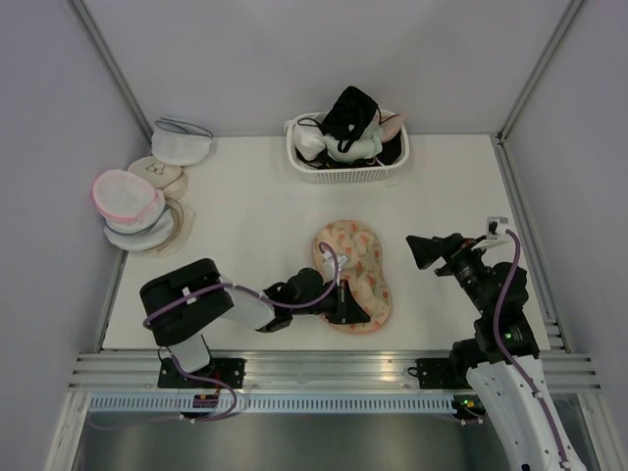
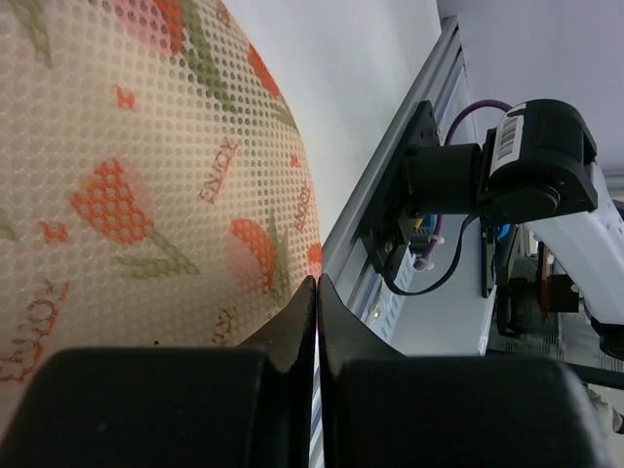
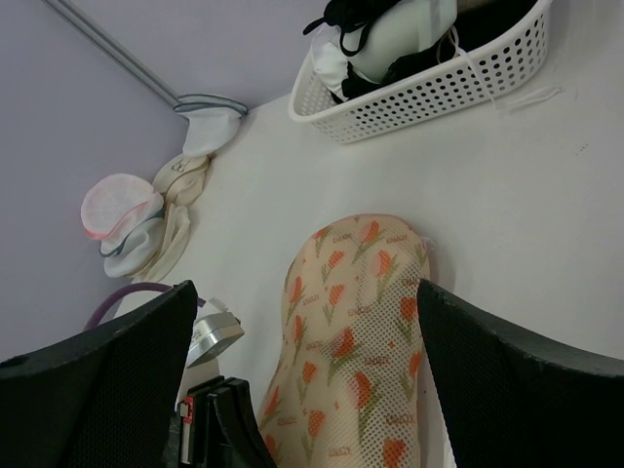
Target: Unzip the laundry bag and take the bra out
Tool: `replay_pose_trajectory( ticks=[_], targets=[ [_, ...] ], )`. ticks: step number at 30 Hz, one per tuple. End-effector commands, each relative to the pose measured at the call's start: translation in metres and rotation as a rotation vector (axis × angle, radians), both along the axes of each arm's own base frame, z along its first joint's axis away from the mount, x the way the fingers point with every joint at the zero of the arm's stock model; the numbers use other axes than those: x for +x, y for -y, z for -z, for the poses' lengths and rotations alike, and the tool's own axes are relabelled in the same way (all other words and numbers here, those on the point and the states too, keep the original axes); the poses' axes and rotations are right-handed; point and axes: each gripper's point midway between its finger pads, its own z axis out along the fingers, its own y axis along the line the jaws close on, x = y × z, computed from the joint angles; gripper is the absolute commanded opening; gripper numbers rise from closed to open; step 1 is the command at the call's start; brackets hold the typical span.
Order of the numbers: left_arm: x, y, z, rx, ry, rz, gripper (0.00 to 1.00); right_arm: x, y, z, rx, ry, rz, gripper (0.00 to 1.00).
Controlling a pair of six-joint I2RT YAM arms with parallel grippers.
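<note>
The laundry bag [image 2: 146, 195] bears a repeated orange word — "ENJOY"; barcode label [image 2: 509, 143] unreadable.

A lab test booth: plain grey panel walls [image 1: 39, 118], aluminium frame rails [image 1: 324, 371], white tabletop [image 1: 245, 206].

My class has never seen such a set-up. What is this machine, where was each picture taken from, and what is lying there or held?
Two robot arms stand at the near edge of a table. One picture looks down from above; the other two come from cameras on the wrists. A floral laundry bag lies mid-table, a white basket of bras at the back, round mesh bags at the left. The left gripper is shut at the bag's near edge; the right gripper hangs open, empty.
</note>
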Motion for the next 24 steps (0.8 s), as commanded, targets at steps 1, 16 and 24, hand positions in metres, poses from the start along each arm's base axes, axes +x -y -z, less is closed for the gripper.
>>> replay_pose_trajectory(
  ticks=[1,16,24],
  targets=[
    [-0.002,0.006,-0.008,-0.018,-0.024,0.007,0.02,-0.002,0.008,-0.004,-0.020,0.021,0.040,0.98],
    [0.036,-0.097,0.037,0.679,0.190,-0.157,0.02,0.025,-0.015,0.071,-0.128,-0.277,-0.096,0.98],
    [0.033,-0.087,0.029,0.632,0.187,-0.128,0.02,0.060,-0.060,0.073,-0.223,-0.237,-0.183,0.98]
  ],
)
